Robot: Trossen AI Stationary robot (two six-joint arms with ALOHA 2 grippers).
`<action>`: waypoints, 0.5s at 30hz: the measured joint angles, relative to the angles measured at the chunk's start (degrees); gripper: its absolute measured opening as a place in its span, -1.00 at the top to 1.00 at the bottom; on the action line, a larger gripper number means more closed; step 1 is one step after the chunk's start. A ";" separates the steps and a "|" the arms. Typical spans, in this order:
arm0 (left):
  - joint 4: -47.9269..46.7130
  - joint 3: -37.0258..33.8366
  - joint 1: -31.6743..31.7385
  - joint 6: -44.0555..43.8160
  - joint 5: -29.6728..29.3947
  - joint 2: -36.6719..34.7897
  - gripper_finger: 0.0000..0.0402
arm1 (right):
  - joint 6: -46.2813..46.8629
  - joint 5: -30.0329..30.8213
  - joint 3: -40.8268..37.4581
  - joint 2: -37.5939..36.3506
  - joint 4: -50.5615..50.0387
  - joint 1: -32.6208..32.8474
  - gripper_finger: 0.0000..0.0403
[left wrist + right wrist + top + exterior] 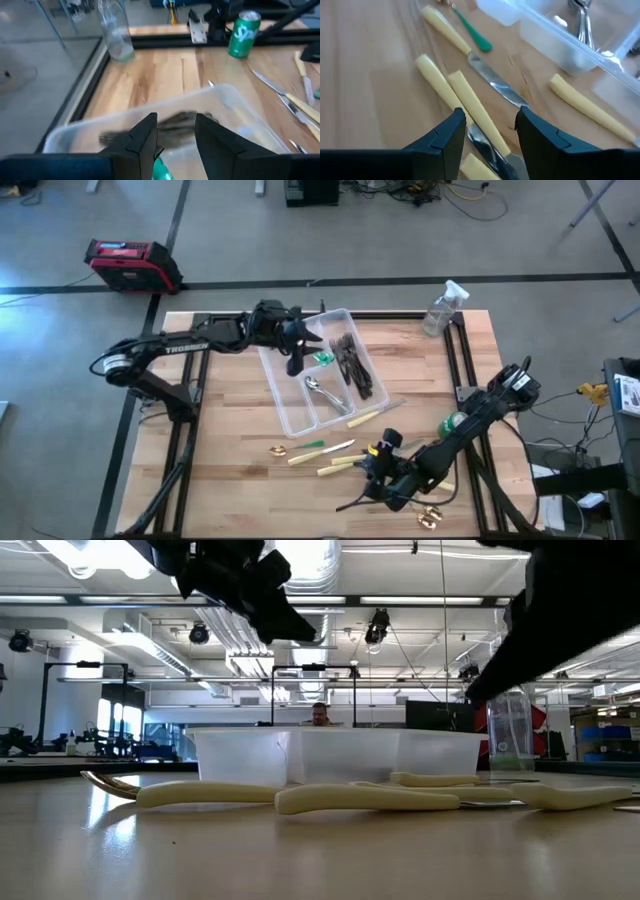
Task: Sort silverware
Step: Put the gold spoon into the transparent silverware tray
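Cream-handled knives (470, 107) are lying unsorted at lower centre beneath the right gripper (487, 132), fingers parted and empty. At upper left, the left gripper (175, 137), fingers parted, is hovering over the clear tray (283, 395) already holding dark forks (352, 363) and silver spoons (322, 392); roughly half remains.

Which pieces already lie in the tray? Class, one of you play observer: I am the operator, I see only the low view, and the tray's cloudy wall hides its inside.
Observer: Dark forks fill one outer compartment of the tray, and silver spoons lie in the middle one.
Operator: Which gripper is over the tray?
Observer: The left gripper, above the end farthest from the loose knives.
Operator: And the other one?
Observer: The right gripper hovers open above the cream-handled knives lying on the table outside the tray.
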 joint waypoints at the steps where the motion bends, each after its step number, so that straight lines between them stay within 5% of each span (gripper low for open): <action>1: -1.42 0.00 -0.41 -0.54 -0.17 -0.41 0.41 | -1.48 -0.24 -0.21 0.36 0.18 0.00 0.22; 7: -6.20 -3.64 -5.60 -4.87 -1.61 -5.03 0.41 | -5.69 -5.60 -0.34 4.60 1.28 0.14 0.23; 15: -10.75 -8.93 -15.99 -7.46 -15.48 -11.48 0.41 | 7.73 -7.26 -0.43 4.97 0.55 7.24 0.19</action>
